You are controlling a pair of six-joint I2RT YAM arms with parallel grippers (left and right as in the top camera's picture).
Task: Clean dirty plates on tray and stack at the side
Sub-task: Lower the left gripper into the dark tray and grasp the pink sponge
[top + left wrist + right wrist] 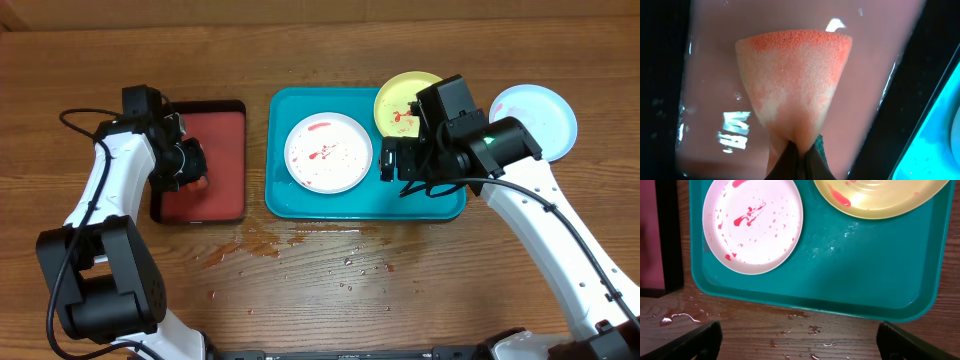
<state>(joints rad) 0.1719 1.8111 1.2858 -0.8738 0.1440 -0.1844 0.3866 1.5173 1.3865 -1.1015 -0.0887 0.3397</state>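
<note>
The teal tray [300, 205] holds a white plate [328, 152] smeared with red sauce and a yellow-green plate [400, 100] with a red smear, leaning over the tray's far rim. A light blue plate [548, 118] lies on the table right of the tray, partly behind my right arm. My right gripper [398, 160] hangs open over the tray's right half, nothing between its fingers [690, 341]. In the right wrist view the white plate [752, 225] and yellow-green plate [880, 200] lie on the tray [865, 270]. My left gripper [800, 152] is shut on a reddish wet sponge [795, 85].
A black tub of reddish water stands left of the teal tray, under my left gripper [190, 170]. Water drops and a reddish puddle [262, 245] wet the wood in front of the tub and the tray.
</note>
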